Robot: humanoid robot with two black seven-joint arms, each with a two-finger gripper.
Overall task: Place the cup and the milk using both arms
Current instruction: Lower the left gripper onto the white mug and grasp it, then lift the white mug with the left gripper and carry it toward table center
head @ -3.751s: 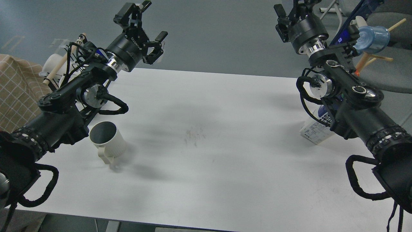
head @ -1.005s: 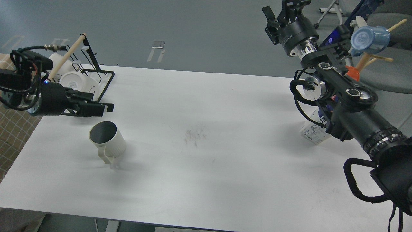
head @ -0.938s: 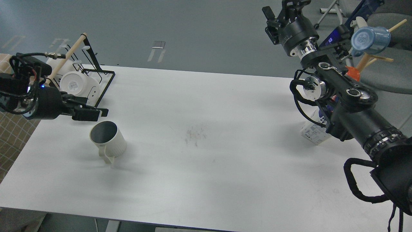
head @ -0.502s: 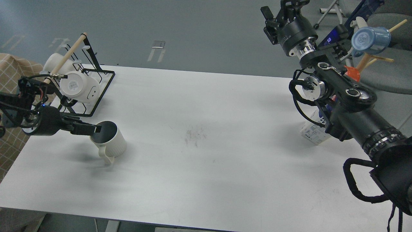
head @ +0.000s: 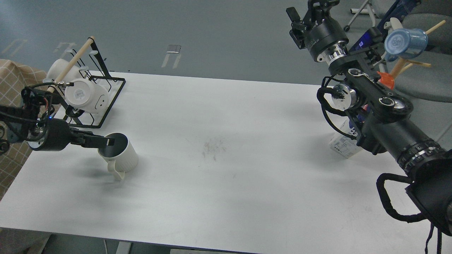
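The left gripper [head: 107, 141] is reaching in low from the left side of the white table [head: 226, 183], its fingers pointing steeply down and to the right. The fingertips are sitting at the rim of the cup [head: 119, 155], over the dark grey inside on its far-left side; from here the two fingers are merging into one dark bar, so I cannot tell whether they are apart or closed on the rim. The cup is standing on the left part of the table, long axis close to upright with the mouth tipped slightly up and left, handle pointing toward the near edge.

Behind the cup, a black wire rack [head: 106, 95] is holding a smooth white cup with a face [head: 86, 96] on a wooden peg.

The right gripper [head: 310, 10] is hanging high above the far right corner, jaws apart and holding nothing, well away from the milk [head: 344, 141]. The milk is standing at the right edge, mostly hidden under the right arm, only its white lower part and a strip of blue showing. A blue mug [head: 404, 43] is hanging on a peg beyond.
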